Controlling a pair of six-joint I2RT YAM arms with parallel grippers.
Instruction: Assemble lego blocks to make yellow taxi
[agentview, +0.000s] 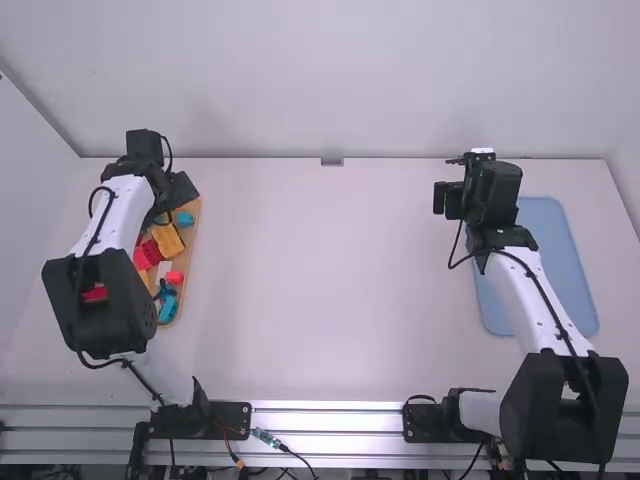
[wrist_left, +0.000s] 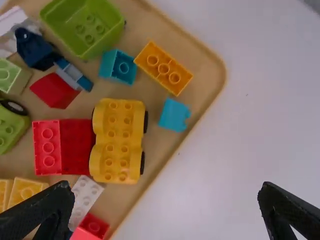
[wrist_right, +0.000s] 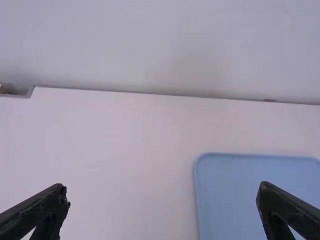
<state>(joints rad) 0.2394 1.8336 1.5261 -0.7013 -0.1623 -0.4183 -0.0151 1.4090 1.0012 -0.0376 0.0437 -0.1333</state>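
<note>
Yellow taxi unbuilt, with a crowded pick ahead

At the near end of the wooden tray (wrist_left: 211, 82), a small red plastic brick (wrist_left: 94, 227) touches a long white studded brick (wrist_left: 86, 197). Just beyond lies the taxi's likely base, a yellow plastic wheeled piece (wrist_left: 118, 141) with dark wheels, beside a wide red studded block (wrist_left: 63, 146). That closeness looks like the main risk: a finger lowered on the red side could ride up on the block, or shove both pieces and twist the base. A grip on the wheels might let it roll or slip.

Farther off, an orange plastic brick (wrist_left: 163, 68) sits next to a teal brick (wrist_left: 118, 67); a slightly wide descent could knock one while reaching for the other.

The left gripper (wrist_left: 165, 185) is over the tray, wide apart and empty. The right gripper (wrist_right: 162, 185), also wide and empty, is beside the light-blue rectangular mat (agentview: 555, 265). Building on the smooth white table (agentview: 320, 280), the base could slide if pressed unheld.
</note>
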